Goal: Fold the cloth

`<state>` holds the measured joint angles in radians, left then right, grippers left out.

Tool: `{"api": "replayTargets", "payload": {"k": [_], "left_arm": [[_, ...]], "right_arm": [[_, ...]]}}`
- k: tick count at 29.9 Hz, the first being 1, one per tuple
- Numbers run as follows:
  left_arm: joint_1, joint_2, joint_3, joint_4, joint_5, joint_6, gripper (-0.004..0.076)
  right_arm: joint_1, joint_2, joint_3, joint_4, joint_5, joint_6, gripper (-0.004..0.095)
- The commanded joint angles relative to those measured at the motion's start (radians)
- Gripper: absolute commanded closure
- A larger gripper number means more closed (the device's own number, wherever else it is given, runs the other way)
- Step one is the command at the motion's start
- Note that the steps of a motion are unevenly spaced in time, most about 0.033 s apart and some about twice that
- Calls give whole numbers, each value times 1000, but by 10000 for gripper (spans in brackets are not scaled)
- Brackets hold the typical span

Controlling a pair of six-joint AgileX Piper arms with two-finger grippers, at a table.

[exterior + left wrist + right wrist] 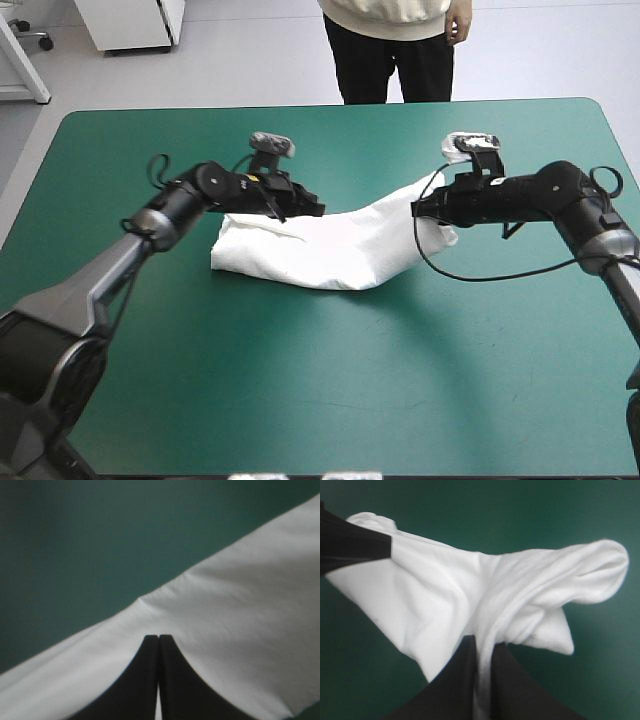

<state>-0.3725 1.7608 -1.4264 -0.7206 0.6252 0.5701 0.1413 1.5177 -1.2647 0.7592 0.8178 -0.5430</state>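
In the centre of the frame, slightly above the middle, the T-shirt (pixel 320 255) is seen as a folded white band on the teal-green table (pixel 300 400). Its left part is laid flat on the table and its right end is lifted off it. The left gripper (pixel 308 208) is placed at the band's far edge, left of centre. Its black fingers are pressed together on nothing, and the T-shirt is seen behind them in the left wrist view. The right gripper (pixel 425 210) is placed at centre right, at the raised end. Its fingers are nearly closed, with bunched cloth pinched between them and spread in folds ahead of it in the right wrist view. In that view the left gripper is seen farther off, closed on nothing.
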Motion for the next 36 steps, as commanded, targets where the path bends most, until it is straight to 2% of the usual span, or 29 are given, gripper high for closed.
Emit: {"api": "replayTargets", "payload": {"k": [1, 3, 7, 12, 16, 21, 28, 30, 32, 36], "left_arm": [[96, -223, -53, 19, 102, -5, 733], [170, -322, -82, 56, 204, -14, 733], [303, -482, -133, 123, 327, -47, 733], [399, -644, -138, 225, 345, -96, 733], [404, -704, -138, 324, 366, -164, 733], [404, -706, -138, 351, 415, -189, 733], [404, -704, -138, 351, 410, -189, 733], [404, -697, -138, 351, 410, -189, 733], [404, -690, -138, 351, 416, -189, 733], [404, -657, -138, 351, 442, -189, 733]], "right_arm": [[96, 7, -143, 13, -4, 45, 924], [166, 53, -223, -28, -5, 90, 924], [301, 176, -384, -121, -2, 186, 924], [436, 370, -609, -284, 19, 328, 924], [506, 534, -836, -387, 99, 409, 924], [561, 730, -1126, -415, 222, 467, 924], [621, 900, -1383, -426, 287, 492, 909], [634, 914, -1396, -393, 293, 457, 852], [647, 914, -1396, -341, 291, 417, 753], [687, 912, -1409, -296, 276, 328, 411]]}}
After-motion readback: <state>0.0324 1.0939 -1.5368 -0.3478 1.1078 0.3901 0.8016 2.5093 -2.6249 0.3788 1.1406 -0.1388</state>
